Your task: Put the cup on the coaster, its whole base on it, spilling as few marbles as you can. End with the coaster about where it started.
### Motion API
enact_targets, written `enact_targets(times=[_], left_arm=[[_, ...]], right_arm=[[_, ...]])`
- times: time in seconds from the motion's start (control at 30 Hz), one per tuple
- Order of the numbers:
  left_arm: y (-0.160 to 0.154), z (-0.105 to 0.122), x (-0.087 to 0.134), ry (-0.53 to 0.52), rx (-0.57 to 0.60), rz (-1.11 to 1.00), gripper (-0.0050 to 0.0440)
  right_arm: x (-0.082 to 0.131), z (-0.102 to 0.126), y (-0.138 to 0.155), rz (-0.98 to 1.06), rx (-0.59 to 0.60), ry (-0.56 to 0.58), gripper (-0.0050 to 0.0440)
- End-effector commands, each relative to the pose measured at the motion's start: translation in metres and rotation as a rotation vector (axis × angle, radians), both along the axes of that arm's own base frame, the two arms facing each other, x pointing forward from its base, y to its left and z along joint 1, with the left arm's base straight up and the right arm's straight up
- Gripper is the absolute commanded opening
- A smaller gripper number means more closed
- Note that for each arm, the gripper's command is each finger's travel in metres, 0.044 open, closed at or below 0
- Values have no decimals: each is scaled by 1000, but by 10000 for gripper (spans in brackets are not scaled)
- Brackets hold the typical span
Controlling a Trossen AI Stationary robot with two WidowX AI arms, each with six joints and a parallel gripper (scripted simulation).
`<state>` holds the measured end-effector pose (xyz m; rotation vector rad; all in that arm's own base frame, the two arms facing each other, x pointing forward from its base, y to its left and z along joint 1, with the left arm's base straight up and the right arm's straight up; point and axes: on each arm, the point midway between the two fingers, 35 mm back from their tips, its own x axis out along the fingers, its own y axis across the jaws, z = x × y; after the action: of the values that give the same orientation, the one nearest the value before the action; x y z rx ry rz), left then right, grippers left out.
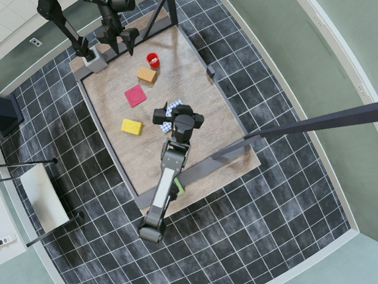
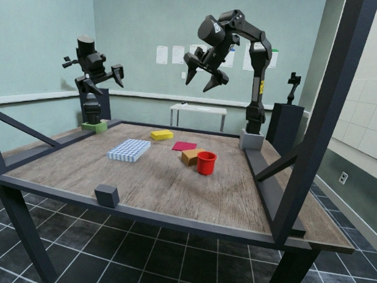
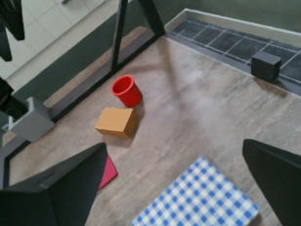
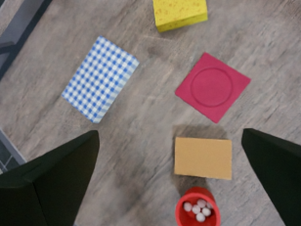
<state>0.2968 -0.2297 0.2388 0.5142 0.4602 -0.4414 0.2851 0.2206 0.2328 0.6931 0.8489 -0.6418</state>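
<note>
The red cup (image 1: 155, 63) (image 2: 205, 164) (image 3: 129, 93) (image 4: 196, 192) stands upright on the table, with several white marbles inside. The flat crimson coaster (image 1: 135, 95) (image 2: 184, 146) (image 3: 108, 173) (image 4: 211, 87) bears nothing; the orange-brown block lies between it and the cup. My right gripper (image 1: 125, 54) (image 2: 195, 87) (image 4: 170, 136) is open and empty, high above the table on the cup's side. My left gripper (image 2: 111, 89) (image 3: 173, 148) is open and empty, high above the table near the checked block; its fingertips are mostly hidden in the top view.
The orange-brown block (image 1: 147, 74) (image 2: 190, 157) (image 3: 117, 121) (image 4: 203, 158) is close beside the cup. A blue-and-white checked block (image 1: 174, 104) (image 2: 129, 150) (image 3: 195, 200) (image 4: 100, 79) and a yellow sponge (image 1: 131, 127) (image 2: 161, 135) (image 4: 180, 11) lie farther off. Dark frame rails edge the table.
</note>
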Motion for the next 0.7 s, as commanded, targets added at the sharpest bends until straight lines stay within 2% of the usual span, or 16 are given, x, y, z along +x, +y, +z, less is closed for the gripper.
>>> enact_targets(times=[0.0, 0.6, 0.67], left_arm=[[0, 10, 0, -17, -20, 1, 400], [0, 10, 0, -17, -20, 1, 400], [-2, 4, 2, -15, -22, 22, 400]], right_arm=[[0, 11, -1, 1, 26, -23, 400], [0, 11, -1, 1, 26, -23, 400], [-4, 8, 0, 5, 26, -23, 400]])
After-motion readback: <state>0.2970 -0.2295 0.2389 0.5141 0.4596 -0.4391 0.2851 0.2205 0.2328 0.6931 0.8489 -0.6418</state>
